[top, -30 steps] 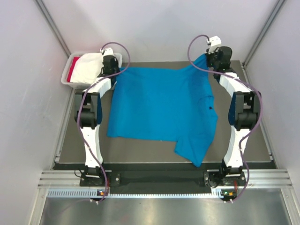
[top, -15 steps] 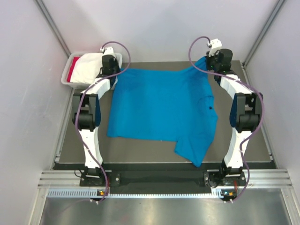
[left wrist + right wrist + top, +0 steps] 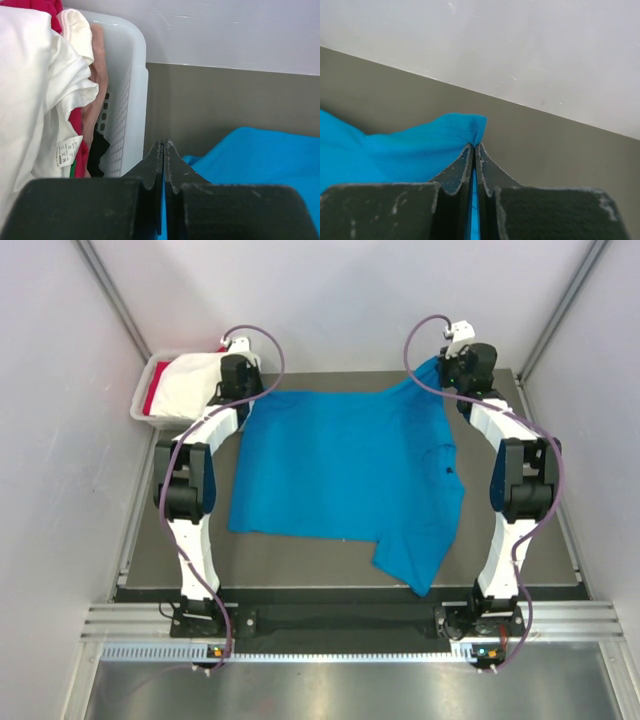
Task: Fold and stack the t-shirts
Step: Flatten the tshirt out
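Observation:
A bright blue t-shirt (image 3: 345, 465) lies spread on the dark table, with a small dark mark (image 3: 447, 470) near its right side and one sleeve hanging toward the near edge. My left gripper (image 3: 256, 392) is shut on the shirt's far left corner, and blue cloth (image 3: 250, 160) shows between the jaws of this gripper (image 3: 164, 146). At the far right corner my right gripper (image 3: 441, 368) pinches the cloth too. In the right wrist view that gripper (image 3: 474, 146) is shut on a raised blue fold (image 3: 395, 145). A white t-shirt (image 3: 190, 378) and a red one (image 3: 157, 398) sit in the tub.
The pale grey plastic tub (image 3: 140, 405) stands at the far left corner, just left of my left gripper; its perforated wall (image 3: 131, 85) is close to the fingers. The white back wall (image 3: 520, 45) rises right behind both grippers. Metal rails run along the near edge.
The left gripper has shifted slightly with the shirt's far left corner, and the far edge of the blue shirt looks much the same.

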Tool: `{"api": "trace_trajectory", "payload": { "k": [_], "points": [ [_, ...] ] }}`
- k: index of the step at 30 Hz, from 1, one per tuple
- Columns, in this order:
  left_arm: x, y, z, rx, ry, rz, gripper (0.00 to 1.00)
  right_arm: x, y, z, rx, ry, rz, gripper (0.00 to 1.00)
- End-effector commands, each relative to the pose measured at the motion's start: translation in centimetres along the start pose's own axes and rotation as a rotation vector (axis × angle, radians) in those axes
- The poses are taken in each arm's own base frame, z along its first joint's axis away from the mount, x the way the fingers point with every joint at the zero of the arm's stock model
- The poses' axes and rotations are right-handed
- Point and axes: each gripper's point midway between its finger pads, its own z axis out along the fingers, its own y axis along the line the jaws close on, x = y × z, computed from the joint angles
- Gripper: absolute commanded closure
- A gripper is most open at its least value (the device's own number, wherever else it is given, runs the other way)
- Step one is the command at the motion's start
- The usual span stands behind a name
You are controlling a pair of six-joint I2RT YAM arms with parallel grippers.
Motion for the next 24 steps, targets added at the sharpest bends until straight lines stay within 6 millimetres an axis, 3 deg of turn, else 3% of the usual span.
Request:
{"api": "trace_trajectory", "payload": {
  "k": [1, 8, 15, 20, 24],
  "points": [
    [-3.9, -1.1, -1.2, 0.051, -0.092, 0.024, 1.00, -5.8, -1.4, -1.0, 0.034, -0.156, -0.010, 1.00],
    [-2.7, -0.7, -0.8, 0.046, -0.072, 0.060, 1.00, -4.1, -1.2, -0.4, 0.021, -0.111, 0.012, 1.00],
    [-3.0, -1.5, -0.9, 0.084, -0.079, 0.027, 1.00, -3.4, -0.3, -2.3, 0.007, -0.096, 0.113, 1.00],
    [-2.2, -2.5, -0.6, 0.092, -0.071, 0.025, 1.00, 0.6, 0.5, -1.9, 0.009, -0.028, 0.191, 1.00],
    [-1.5, -2.2, -0.3, 0.050, -0.061, 0.036, 1.00, 1.6, -0.2, -0.7, 0.015, 0.012, 0.145, 1.00]
  ]
}}
